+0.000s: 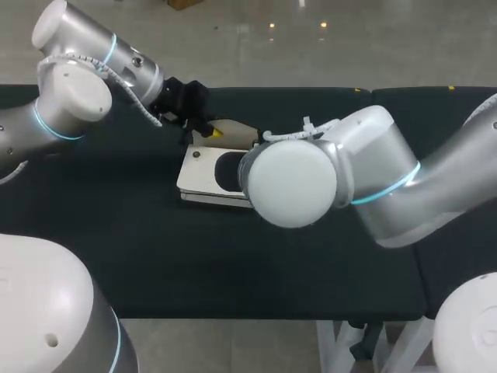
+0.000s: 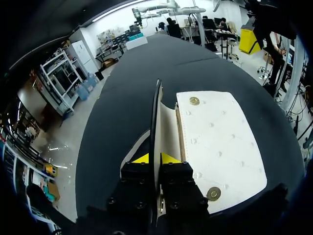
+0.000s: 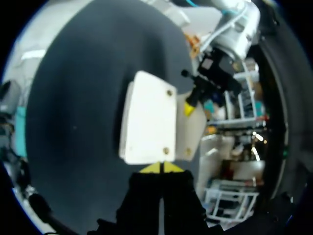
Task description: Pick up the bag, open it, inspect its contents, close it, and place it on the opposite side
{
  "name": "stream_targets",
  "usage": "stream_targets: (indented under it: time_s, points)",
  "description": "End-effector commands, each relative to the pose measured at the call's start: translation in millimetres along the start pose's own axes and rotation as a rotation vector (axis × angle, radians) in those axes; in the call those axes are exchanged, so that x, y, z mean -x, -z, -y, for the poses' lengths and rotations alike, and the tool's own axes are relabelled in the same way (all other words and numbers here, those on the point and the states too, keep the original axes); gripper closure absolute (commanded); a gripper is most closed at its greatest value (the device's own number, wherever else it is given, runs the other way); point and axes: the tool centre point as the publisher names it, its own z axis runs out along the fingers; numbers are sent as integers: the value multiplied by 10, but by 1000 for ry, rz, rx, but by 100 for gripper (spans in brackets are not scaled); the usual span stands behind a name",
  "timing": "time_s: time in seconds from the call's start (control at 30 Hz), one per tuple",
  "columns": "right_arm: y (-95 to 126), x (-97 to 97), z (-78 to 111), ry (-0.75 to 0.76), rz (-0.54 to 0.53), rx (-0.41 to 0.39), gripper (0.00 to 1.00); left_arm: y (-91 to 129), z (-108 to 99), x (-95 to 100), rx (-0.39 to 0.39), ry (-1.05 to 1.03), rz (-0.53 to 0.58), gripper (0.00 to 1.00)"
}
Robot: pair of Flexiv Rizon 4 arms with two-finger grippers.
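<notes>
— What's on the left side?
— The left arm (image 1: 78,85) comes in from the far left corner. The left gripper (image 1: 210,130) sits over the back edge of the bag (image 1: 203,175).

— Is that gripper holding anything?
— Yes. In its own wrist view the two yellow tips are clamped on the flap (image 2: 156,112), one on each face. The flap is seen edge-on as a thin dark line standing up between them.

— And where's the bag itself?
— It lies flat on the dark worktop (image 1: 155,256), near the middle. The body is white and quilted, with two brass snaps (image 2: 194,101) on the uncovered front. The flap is lifted off that front, so its pale beige lining shows.

— What about the right?
— The right arm (image 1: 311,175) reaches in from the right. From above, its big round joint covers the bag's right end. That also hides the right gripper (image 3: 160,168) from above.

— How do that gripper's tips stand?
— In the right wrist view they're drawn together, with nothing visible between them. They sit just beside the bag's near edge, by one of the snaps.
</notes>
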Motion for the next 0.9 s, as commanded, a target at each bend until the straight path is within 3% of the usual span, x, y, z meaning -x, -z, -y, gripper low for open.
stream_targets:
  time_s: [0.03,0.13,0.57,0.67,0.9]
  points:
    - [45,127,-76,2,-118,-8,100,168,222,-88,37,-24,16,100]
    - [32,170,-77,4,-147,-14,100,286,338,-59,39,-43,17,100]
    - [32,170,-77,4,-147,-14,100,283,332,-49,35,-37,18,100]
    - [-90,325,-55,-27,-158,16,100,327,380,-30,21,-50,13,100]
    - [-309,578,-49,-35,-173,5,100,470,482,50,12,-43,8,100]
